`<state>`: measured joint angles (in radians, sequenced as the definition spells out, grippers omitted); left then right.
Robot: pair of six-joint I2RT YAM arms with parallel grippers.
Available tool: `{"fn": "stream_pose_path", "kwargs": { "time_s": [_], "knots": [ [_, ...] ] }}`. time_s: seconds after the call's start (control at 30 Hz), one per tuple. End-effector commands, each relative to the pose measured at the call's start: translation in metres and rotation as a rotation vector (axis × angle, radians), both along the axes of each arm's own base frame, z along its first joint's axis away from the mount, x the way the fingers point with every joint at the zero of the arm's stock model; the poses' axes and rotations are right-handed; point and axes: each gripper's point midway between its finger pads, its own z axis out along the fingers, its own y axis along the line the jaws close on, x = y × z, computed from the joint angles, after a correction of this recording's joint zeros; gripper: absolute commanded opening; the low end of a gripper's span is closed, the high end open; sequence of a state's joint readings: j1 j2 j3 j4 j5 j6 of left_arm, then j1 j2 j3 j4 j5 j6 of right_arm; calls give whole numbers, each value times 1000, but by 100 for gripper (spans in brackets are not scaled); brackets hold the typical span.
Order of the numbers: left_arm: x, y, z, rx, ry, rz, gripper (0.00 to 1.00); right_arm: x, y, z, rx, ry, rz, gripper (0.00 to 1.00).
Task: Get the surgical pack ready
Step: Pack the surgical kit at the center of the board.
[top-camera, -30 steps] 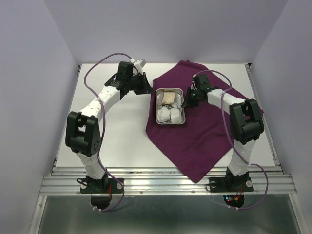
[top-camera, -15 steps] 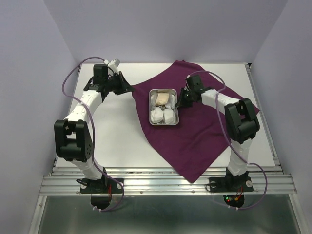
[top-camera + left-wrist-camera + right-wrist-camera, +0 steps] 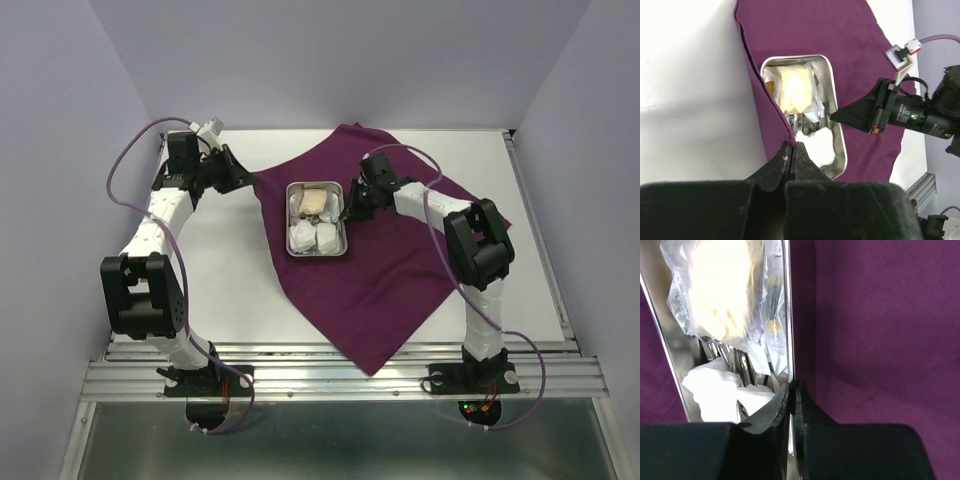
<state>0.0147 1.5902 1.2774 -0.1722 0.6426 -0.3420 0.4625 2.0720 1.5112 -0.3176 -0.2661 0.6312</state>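
The plum-purple cloth lies spread on the white table, with the steel tray standing on its left part. In the tray are a clear packet, white gauze pads and steel instruments under the packet. My left gripper is shut on the cloth's left corner; the purple hem runs into its closed tips. My right gripper is shut on the tray's right rim, one finger inside the tray and one outside.
Bare white tabletop lies left of the cloth and in a narrow strip at the right. An aluminium rail runs along the near edge. Lilac walls close the back and both sides.
Both arms have swung left. The cloth, pulled by its corner, and the tray, held by its rim, have slid leftward across the table together.
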Motion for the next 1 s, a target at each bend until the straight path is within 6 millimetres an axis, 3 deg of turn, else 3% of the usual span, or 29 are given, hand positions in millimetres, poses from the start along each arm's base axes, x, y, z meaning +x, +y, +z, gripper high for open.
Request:
{"fn": "stream_pose_path", "kwargs": {
  "time_s": [0.0,0.13,0.37,0.47,0.7,0.97],
  "knots": [
    [3,-5,68,-10,-184,-44,0,26,30,51,129,-110,-7,1],
    [0,-11,80,-17,-208,-61,0,29,30,52,137,-105,-33,1],
    [-11,-70,84,-42,-204,-187,0,31,29,45,147,-100,-66,1],
    [-12,-85,79,-45,-194,-213,0,35,28,42,145,-108,-85,1],
    [-13,-92,77,-51,-189,-228,0,41,22,34,90,-127,-88,1],
    [-13,-113,72,-57,-169,-259,0,40,36,36,114,-147,32,1]
  ]
}}
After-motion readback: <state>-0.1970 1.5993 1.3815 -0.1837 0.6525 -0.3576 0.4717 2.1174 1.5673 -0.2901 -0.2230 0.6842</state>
